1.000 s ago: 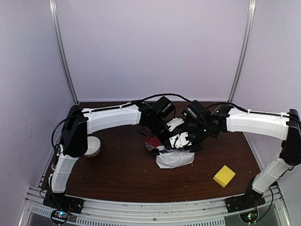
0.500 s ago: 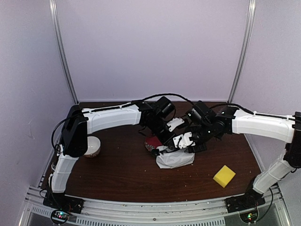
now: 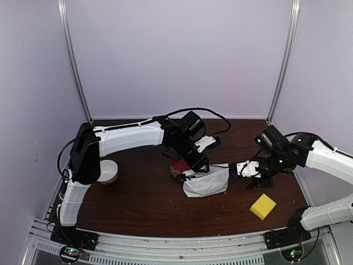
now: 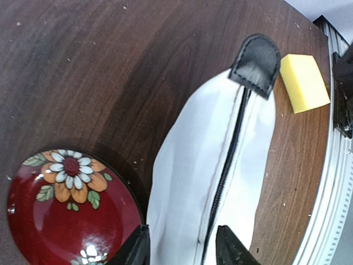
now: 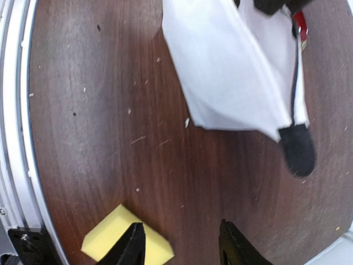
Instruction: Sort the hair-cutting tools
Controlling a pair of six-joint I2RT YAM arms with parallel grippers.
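Overhead, the white pouch (image 3: 207,183) lies on the worktop (image 3: 138,204); no hair-cutting tools show, so we judge them packed, sorting nearly done. Left wrist: the left gripper (image 4: 179,251) stands part-open astride the zipped pouch's end. Right wrist: the right gripper (image 5: 179,243) gapes, empty.

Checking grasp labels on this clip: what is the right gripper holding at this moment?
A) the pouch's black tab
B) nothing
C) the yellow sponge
B: the right gripper is open over the bare table, clear of the white pouch and the yellow sponge.
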